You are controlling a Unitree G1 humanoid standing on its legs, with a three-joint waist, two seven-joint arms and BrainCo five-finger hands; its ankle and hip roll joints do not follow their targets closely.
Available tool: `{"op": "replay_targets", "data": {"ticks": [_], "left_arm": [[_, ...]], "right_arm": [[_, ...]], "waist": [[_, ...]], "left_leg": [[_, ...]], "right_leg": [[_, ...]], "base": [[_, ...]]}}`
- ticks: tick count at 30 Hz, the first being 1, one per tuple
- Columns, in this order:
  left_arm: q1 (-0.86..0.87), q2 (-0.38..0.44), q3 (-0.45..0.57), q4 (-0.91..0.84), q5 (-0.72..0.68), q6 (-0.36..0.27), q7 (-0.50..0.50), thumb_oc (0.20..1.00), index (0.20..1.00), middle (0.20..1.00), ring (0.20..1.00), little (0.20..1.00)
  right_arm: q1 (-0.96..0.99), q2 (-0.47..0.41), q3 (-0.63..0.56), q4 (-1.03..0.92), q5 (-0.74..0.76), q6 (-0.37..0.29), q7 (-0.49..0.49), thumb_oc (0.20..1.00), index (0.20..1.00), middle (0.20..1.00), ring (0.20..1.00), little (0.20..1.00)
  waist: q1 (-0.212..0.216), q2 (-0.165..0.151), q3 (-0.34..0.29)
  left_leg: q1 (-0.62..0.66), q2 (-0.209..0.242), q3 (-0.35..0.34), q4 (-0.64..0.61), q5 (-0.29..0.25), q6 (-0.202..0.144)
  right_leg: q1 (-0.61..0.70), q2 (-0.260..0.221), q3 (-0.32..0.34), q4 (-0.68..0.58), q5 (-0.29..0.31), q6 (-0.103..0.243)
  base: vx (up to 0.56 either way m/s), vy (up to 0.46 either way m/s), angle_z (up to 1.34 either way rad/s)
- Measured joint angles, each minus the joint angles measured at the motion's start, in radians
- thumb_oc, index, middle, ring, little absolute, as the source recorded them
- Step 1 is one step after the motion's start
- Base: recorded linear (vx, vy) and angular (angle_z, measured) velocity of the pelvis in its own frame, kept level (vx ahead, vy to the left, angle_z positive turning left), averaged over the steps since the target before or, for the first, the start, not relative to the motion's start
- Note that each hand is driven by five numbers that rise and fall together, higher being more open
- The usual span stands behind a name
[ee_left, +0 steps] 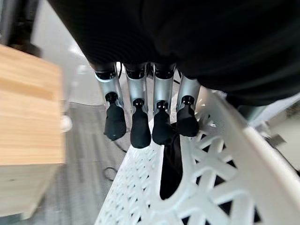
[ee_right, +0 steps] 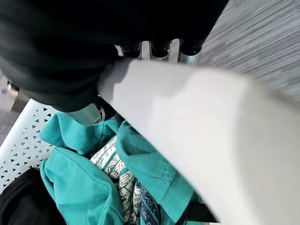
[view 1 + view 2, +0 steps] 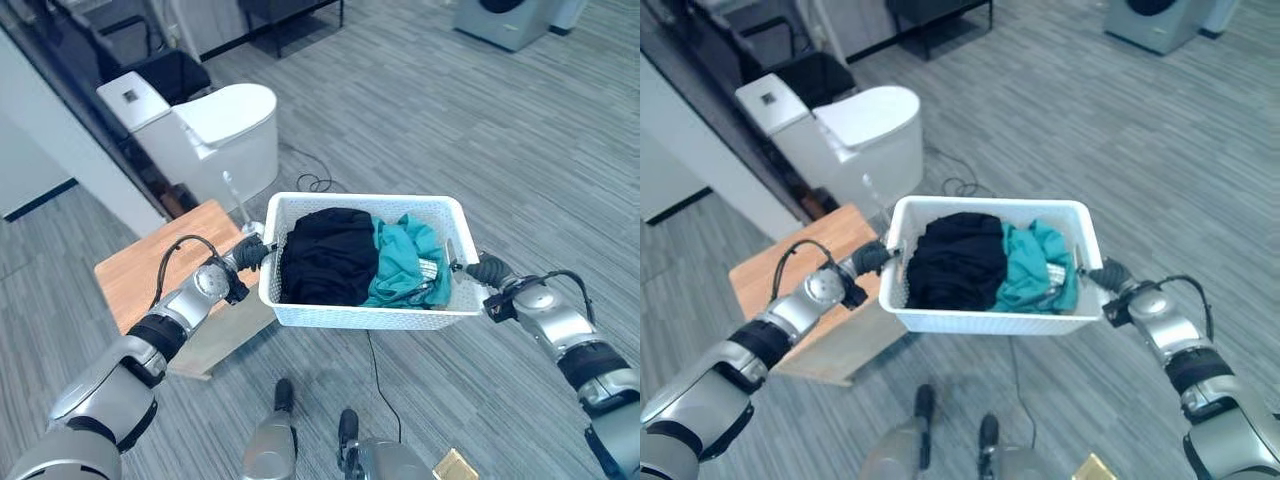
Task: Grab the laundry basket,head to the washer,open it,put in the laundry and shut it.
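A white lattice laundry basket (image 3: 362, 316) hangs in front of me, held between both hands above the floor. In it lie a black garment (image 3: 328, 256) on the left and a teal one (image 3: 405, 262) on the right, with a patterned cloth (image 2: 118, 174) tucked under the teal. My left hand (image 3: 248, 252) grips the basket's left end; its fingers (image 1: 136, 122) curl at the rim against the lattice wall. At the right end, my right hand (image 3: 486, 268) is wrapped round the rim (image 2: 197, 122). The washer (image 3: 500, 18) stands far off at the upper right.
A low wooden table (image 3: 150, 265) sits just left of and below the basket. Behind it is a white toilet (image 3: 225, 125) by a wall. A dark bench (image 3: 290, 15) stands at the back. Grey plank floor stretches toward the washer.
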Motion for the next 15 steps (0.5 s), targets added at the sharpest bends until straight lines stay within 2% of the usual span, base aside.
{"op": "replay_targets", "data": {"ticks": [1,2,5,8,9,10,11,15], "left_arm": [[0.000,0.001,0.000,0.000,0.001,0.000,0.000,0.200,0.200,0.200,0.200,0.200],[-0.001,0.002,0.001,0.001,0.001,-0.001,0.000,0.200,0.200,0.200,0.200,0.200],[-0.026,-0.013,-0.004,0.059,0.003,-0.007,-0.001,0.200,0.200,0.200,0.200,0.200],[-0.091,-0.043,-0.012,0.138,0.003,-0.009,-0.001,0.200,0.200,0.200,0.200,0.200],[-0.111,-0.046,-0.012,0.151,0.003,-0.011,-0.001,0.200,0.200,0.200,0.200,0.200],[-0.128,-0.047,-0.013,0.160,0.003,-0.010,-0.001,0.200,0.200,0.200,0.200,0.200],[-0.143,-0.049,-0.013,0.162,0.003,-0.009,0.000,0.200,0.200,0.200,0.200,0.200],[-0.181,-0.078,-0.023,0.196,0.003,-0.001,0.003,0.200,0.200,0.200,0.200,0.200]], "right_arm": [[0.016,0.002,-0.017,-0.016,0.002,0.000,-0.010,0.200,0.200,0.200,0.200,0.200],[0.017,0.003,-0.016,-0.017,0.003,0.000,-0.012,0.200,0.200,0.200,0.200,0.200],[0.017,0.004,-0.017,-0.020,0.008,0.000,-0.013,0.200,0.200,0.200,0.200,0.200],[0.012,0.006,-0.016,-0.020,0.009,0.000,-0.014,0.200,0.200,0.200,0.200,0.200],[0.010,0.006,-0.016,-0.022,0.011,0.000,-0.014,0.200,0.200,0.200,0.200,0.200],[0.008,0.005,-0.016,-0.022,0.017,0.000,-0.014,0.200,0.200,0.200,0.200,0.200],[0.007,0.005,-0.016,-0.022,0.029,0.000,-0.015,0.200,0.200,0.200,0.200,0.200],[0.006,0.005,-0.019,-0.010,0.047,-0.001,-0.024,0.200,0.200,0.200,0.200,0.200]], "waist": [[0.003,0.004,0.005],[0.007,0.005,0.006],[-0.026,0.007,0.007],[-0.030,0.010,0.009],[-0.033,0.011,0.010],[-0.036,0.014,0.011],[-0.040,0.020,0.015],[-0.052,0.019,0.017]], "left_leg": [[0.004,0.003,-0.012,-0.025,0.001,0.000],[-0.001,0.003,-0.024,-0.027,0.001,0.000],[0.007,0.003,-0.017,-0.027,0.001,0.000],[0.040,0.002,-0.017,-0.071,0.004,0.001],[0.052,0.002,-0.015,-0.071,0.011,-0.006],[0.070,0.004,-0.014,-0.068,0.058,-0.001],[0.085,0.003,-0.023,-0.078,0.072,0.008],[0.093,-0.041,-0.019,-0.070,0.076,0.015]], "right_leg": [[0.019,0.016,0.028,-0.024,0.009,0.009],[0.020,0.018,0.034,-0.026,0.014,0.003],[0.022,0.019,0.055,-0.047,0.027,-0.008],[0.021,0.017,0.072,-0.057,0.026,-0.003],[0.021,0.017,0.073,-0.058,0.020,0.006],[0.023,0.018,0.072,-0.058,0.012,0.016],[0.028,0.019,0.071,-0.058,0.002,0.028],[0.048,-0.024,0.051,-0.059,-0.021,0.068]], "base": [[0.07,0.024,-0.57],[0.06,0.016,-0.57],[0.06,0.015,-0.21],[0.04,-0.016,-0.14],[0.04,-0.024,-0.15],[0.05,-0.049,-0.02],[0.05,-0.061,0.06],[0.04,-0.087,0.16]]}}
